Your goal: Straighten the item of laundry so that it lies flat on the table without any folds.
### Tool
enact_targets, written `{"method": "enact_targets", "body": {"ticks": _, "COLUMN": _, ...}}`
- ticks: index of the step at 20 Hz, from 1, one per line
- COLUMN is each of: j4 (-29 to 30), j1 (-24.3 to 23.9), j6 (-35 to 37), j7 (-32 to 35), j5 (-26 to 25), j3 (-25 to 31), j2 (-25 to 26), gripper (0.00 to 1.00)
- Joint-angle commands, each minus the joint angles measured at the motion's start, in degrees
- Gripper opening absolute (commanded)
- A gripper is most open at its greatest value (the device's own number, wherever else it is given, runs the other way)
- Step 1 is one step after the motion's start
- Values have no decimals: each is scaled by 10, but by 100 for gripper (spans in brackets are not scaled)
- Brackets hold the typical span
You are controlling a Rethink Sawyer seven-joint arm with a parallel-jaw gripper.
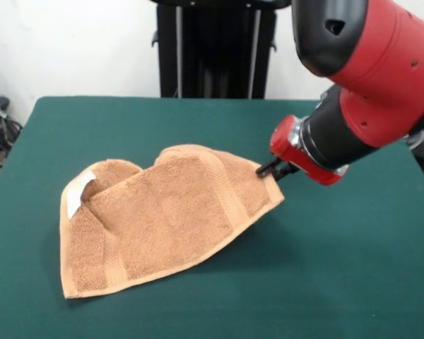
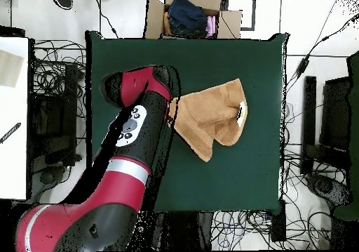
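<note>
The item of laundry (image 1: 166,215), an orange-tan terry towel, lies rumpled on the green table (image 1: 198,120). Its far part is folded over and humped, and a white label (image 1: 79,191) shows at its left end. A woven border band runs along the near-left end. My gripper (image 1: 271,169) is at the towel's right corner, shut on the edge, which hangs a little above the cloth with a shadow beneath. From overhead the towel (image 2: 210,116) sits right of the table's (image 2: 210,60) centre, and the red arm (image 2: 137,123) covers the gripper.
A cardboard box with clothes (image 2: 193,16) stands beyond the table's top edge in the overhead view. Cables lie on the floor on both sides. A white surface (image 2: 12,123) is at the far left.
</note>
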Motion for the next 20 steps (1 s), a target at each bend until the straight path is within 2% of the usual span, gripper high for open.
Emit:
{"method": "enact_targets", "body": {"ticks": 1, "j4": -38, "j1": -8, "j6": 54, "j7": 200, "j5": 34, "j3": 7, "j2": 37, "gripper": 0}}
{"method": "enact_targets", "body": {"ticks": 20, "j4": -162, "j1": 6, "j6": 125, "j7": 279, "j5": 60, "j3": -24, "j2": 120, "gripper": 0}}
